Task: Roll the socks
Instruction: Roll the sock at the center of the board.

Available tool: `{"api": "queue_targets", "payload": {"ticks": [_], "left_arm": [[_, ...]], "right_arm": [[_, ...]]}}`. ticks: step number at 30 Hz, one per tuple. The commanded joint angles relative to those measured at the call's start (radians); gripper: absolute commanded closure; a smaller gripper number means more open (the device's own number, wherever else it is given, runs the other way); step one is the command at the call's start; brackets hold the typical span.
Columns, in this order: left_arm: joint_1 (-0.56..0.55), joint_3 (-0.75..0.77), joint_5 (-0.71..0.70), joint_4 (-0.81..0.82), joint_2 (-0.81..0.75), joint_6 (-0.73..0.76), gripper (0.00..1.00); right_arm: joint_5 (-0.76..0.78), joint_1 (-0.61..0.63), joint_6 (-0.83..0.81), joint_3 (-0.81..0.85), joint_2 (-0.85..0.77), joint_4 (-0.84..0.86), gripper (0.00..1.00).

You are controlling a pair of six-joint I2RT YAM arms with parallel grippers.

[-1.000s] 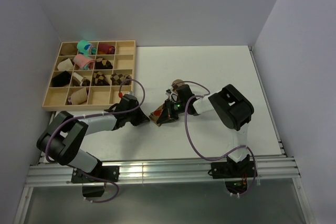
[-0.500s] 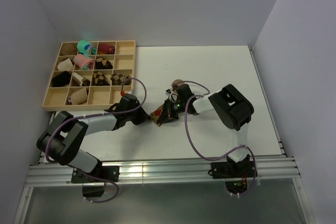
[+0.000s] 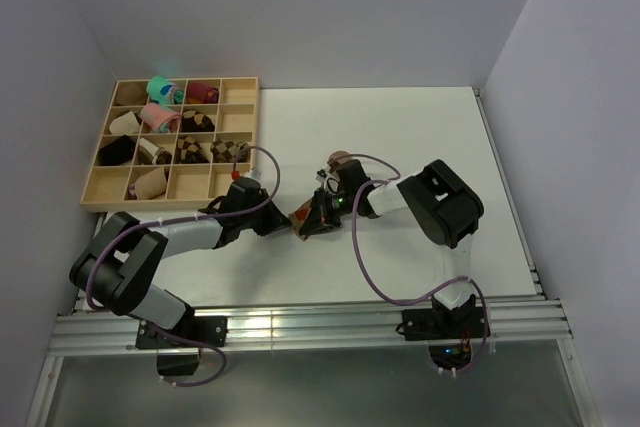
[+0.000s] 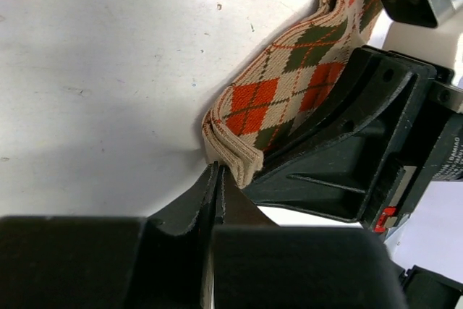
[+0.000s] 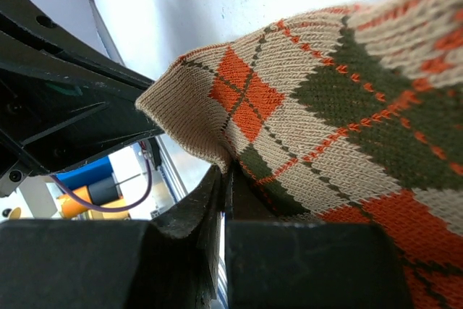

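- socks (image 3: 306, 219) sit mid-table (image 3: 400, 127), between the two arms, near the front; tan argyle with dark and orange-red diamonds
- in the left wrist view the socks (image 4: 289, 70) run as a flat strip, the near end doubled over into a thick lip
- left gripper (image 3: 286, 225) is pressed together, tips touching that lip (image 4: 217, 176); can't tell if any fabric is actually nipped
- right gripper (image 3: 322, 211) is pressed together too, and in its own view (image 5: 225, 179) fabric (image 5: 347, 92) runs down into the seam between the fingers, so it looks pinched there
- the strip rests on the table, its end held up at the gripper tips
- handling guess: light, soft, floppy knit, no stiffness at all; stretches, won't break; should grip fine, not slippery, but layers can slide on each other
- best hold, I'd say: the doubled lip, taking both layers at once, with the other end kept taut so the roll stays tight
- risk: grabbing one layer only, or the roll springing loose on release
- tray (image 3: 150, 203) with finished rolls (image 3: 160, 117) sits far left, well apart from the socks
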Motion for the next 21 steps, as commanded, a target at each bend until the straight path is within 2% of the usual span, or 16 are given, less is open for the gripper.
{"api": "queue_targets", "payload": {"ticks": [1,21], "left_arm": [[-0.004,0.012,0.027,0.076,-0.037,0.027,0.95],[-0.006,0.015,0.028,0.136,0.062,0.04,0.94]], "right_arm": [[0.108,-0.016,-0.044,0.002,0.039,-0.072,1.0],[0.113,-0.016,-0.038,0.014,0.047,-0.089,1.0]]}}
